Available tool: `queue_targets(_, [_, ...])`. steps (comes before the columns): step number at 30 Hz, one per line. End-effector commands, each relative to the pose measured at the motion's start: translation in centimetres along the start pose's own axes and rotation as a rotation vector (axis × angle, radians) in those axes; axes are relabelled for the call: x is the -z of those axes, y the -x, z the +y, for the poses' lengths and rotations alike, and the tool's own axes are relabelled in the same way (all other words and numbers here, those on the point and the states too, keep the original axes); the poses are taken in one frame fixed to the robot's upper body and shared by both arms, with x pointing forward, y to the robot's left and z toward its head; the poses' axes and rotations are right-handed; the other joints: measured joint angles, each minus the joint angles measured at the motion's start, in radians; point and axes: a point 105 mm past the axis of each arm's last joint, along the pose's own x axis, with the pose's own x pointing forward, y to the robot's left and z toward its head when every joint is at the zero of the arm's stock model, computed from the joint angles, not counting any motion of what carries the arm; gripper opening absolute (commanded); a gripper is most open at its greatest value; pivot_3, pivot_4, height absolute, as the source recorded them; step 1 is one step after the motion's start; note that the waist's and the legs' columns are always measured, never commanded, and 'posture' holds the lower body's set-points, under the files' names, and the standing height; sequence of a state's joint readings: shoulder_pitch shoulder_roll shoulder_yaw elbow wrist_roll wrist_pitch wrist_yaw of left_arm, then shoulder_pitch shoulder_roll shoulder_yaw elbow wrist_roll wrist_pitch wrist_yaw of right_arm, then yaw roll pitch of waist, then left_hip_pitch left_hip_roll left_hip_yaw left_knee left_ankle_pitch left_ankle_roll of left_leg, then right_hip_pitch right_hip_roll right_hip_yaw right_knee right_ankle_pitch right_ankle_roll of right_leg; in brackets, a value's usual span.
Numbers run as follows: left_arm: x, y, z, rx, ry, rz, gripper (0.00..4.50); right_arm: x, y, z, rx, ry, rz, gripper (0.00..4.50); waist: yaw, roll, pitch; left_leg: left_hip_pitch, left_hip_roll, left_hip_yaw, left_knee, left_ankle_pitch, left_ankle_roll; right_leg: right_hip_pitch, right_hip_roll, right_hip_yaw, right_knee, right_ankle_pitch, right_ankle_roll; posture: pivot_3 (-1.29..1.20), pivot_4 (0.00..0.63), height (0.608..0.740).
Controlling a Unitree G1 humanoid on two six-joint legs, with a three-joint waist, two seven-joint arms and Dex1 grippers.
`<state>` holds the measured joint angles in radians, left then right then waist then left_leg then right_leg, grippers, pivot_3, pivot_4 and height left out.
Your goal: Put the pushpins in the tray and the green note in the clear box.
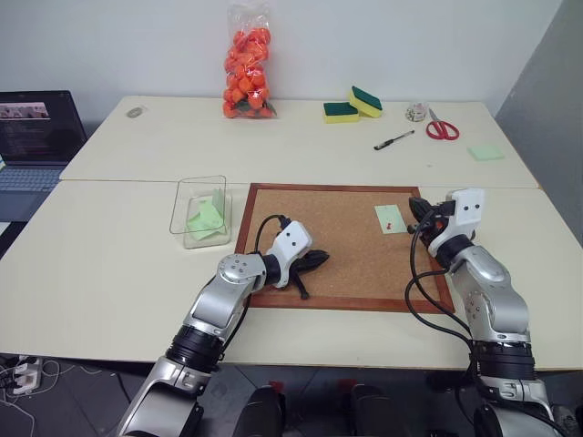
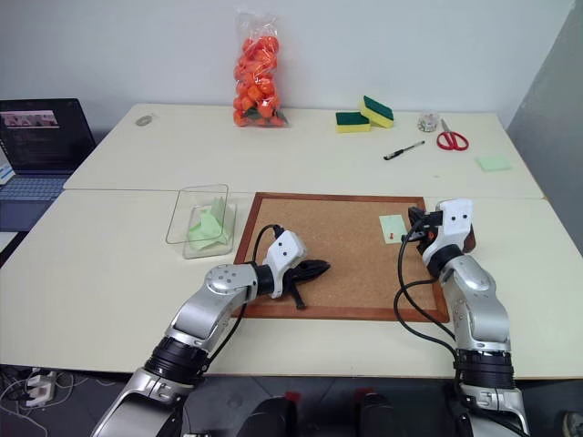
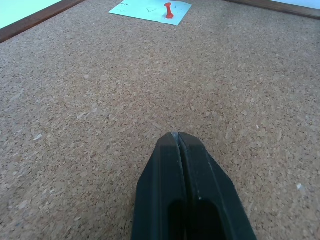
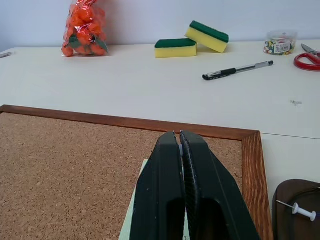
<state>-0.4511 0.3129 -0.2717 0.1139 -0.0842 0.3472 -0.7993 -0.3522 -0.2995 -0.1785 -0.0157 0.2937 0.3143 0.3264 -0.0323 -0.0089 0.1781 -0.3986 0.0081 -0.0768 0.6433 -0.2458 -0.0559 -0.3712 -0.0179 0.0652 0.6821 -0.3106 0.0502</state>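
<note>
A pale-green note [image 1: 391, 218] lies on the cork board [image 1: 337, 273] near its right edge, held down by a red pushpin [image 1: 390, 222]. My right gripper [image 1: 416, 211] hovers just right of the note, shut and holding nothing. Beside that hand sits the dark-brown tray [image 4: 292, 200] with a white pushpin [image 4: 301, 210] in it. My left gripper [image 1: 322, 259] rests shut and empty over the middle of the board, pointing toward the note [image 3: 149, 9]. The clear box [image 1: 200, 211] stands left of the board with crumpled green papers inside.
At the back of the table are a bag of orange pieces [image 1: 247, 64], two sponges [image 1: 352, 105], a pen [image 1: 393, 139], a pin jar [image 1: 416, 112], scissors [image 1: 442, 128] and a green note pad [image 1: 485, 152]. A laptop [image 1: 32, 137] sits far left.
</note>
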Motion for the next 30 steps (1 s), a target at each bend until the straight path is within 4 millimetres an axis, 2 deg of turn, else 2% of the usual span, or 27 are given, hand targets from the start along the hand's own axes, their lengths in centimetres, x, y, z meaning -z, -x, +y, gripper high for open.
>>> queue_targets(1, [2.8, -0.1, -1.0, 0.032, 0.058, 0.095, 0.0, -1.8, 1.1, -3.3, 0.116, 0.089, -0.038, 0.03, 0.0, 0.0, 0.0, 0.0, 0.0, 0.0, 0.0, 0.0, 0.0, 0.0, 0.0, 0.0, 0.0, 0.0, 0.0, 0.0, 0.15, 0.74])
queue_targets(4, [2.7, -0.2, -1.1, 0.037, 0.057, 0.094, 0.0, -0.3, 1.7, -5.7, 0.196, 0.125, 0.05, 0.03, 0.0, 0.0, 0.0, 0.0, 0.0, 0.0, 0.0, 0.0, 0.0, 0.0, 0.0, 0.0, 0.0, 0.0, 0.0, 0.0, 0.15, 0.74])
queue_targets(7, [2.7, -0.2, -1.1, 0.039, 0.053, 0.092, 0.0, 0.5, 1.6, -6.7, 0.23, 0.125, 0.1, 0.03, 0.0, 0.001, 0.0, 0.0, 0.0, 0.001, 0.0, 0.0, 0.0, 0.0, 0.0, 0.0, 0.0, 0.0, 0.0, 0.0, 0.15, 0.74])
queue_targets(12, [2.5, -0.3, -1.1, 0.04, 0.046, 0.088, 0.0, 1.4, 1.2, -7.9, 0.254, 0.121, 0.141, 0.94, 0.0, 0.002, -0.001, 0.0, 0.0, 0.001, 0.0, 0.0, 0.0, 0.0, 0.0, 0.001, 0.0, 0.0, 0.0, 0.0, 0.15, 0.74])
queue_targets(13, [2.5, -0.3, -1.0, 0.04, 0.046, 0.088, 0.0, 1.4, 1.1, -8.0, 0.254, 0.112, 0.145, 1.25, 0.0, 0.002, -0.001, 0.0, 0.0, 0.001, 0.0, 0.0, 0.0, 0.0, 0.0, 0.001, 0.0, 0.0, 0.0, 0.0, 0.15, 0.74])
queue_targets(19, [2.7, -0.1, -1.0, 0.035, 0.051, 0.092, 0.0, 0.5, 1.1, -8.8, 0.28, 0.074, 0.106, 2.32, 0.0, 0.002, -0.001, 0.0, 0.0, 0.001, 0.0, 0.0, 0.0, 0.0, 0.0, 0.001, 0.0, 0.0, 0.0, 0.0, 0.15, 0.74])
queue_targets(22, [2.7, 0.0, -1.1, 0.033, 0.053, 0.093, 0.0, -0.4, 1.3, -8.1, 0.251, 0.098, 0.069, 2.89, 0.0, 0.002, -0.001, 0.0, 0.0, 0.001, 0.0, 0.0, 0.0, 0.0, 0.0, 0.001, 0.0, 0.0, 0.0, 0.0, 0.15, 0.74])
queue_targets(24, [2.7, 0.0, -1.1, 0.032, 0.053, 0.094, 0.0, -1.3, 1.3, -6.7, 0.184, 0.128, 0.035, 3.3, 0.0, 0.002, -0.001, 0.0, 0.0, 0.001, 0.0, 0.0, 0.0, 0.0, 0.0, 0.001, 0.0, 0.0, 0.0, 0.0, 0.15, 0.74])
queue_targets(28, [2.8, 0.1, -1.1, 0.032, 0.055, 0.095, 0.0, -1.7, 1.4, -2.7, -0.001, 0.121, 0.012, 4.03, 0.0, 0.002, -0.001, 0.0, 0.0, 0.001, 0.0, 0.0, 0.0, 0.0, 0.0, 0.001, 0.0, 0.0, 0.0, 0.0, 0.15, 0.74])
queue_targets(29, [2.8, 0.0, -1.1, 0.033, 0.054, 0.094, 0.0, -1.3, 1.3, -1.7, -0.032, 0.126, 0.023, 4.25, 0.0, 0.002, -0.001, 0.0, 0.0, 0.001, 0.0, 0.0, 0.0, 0.0, 0.0, 0.001, 0.0, 0.0, 0.0, 0.0, 0.15, 0.74])
queue_targets(30, [2.8, 0.0, -1.1, 0.035, 0.053, 0.094, 0.0, -0.7, 1.3, -0.7, -0.058, 0.118, 0.037, 4.25, 0.0, 0.002, -0.001, 0.0, 0.0, 0.001, 0.0, 0.0, 0.0, 0.0, 0.0, 0.001, 0.0, 0.0, 0.0, 0.0, 0.15, 0.74])
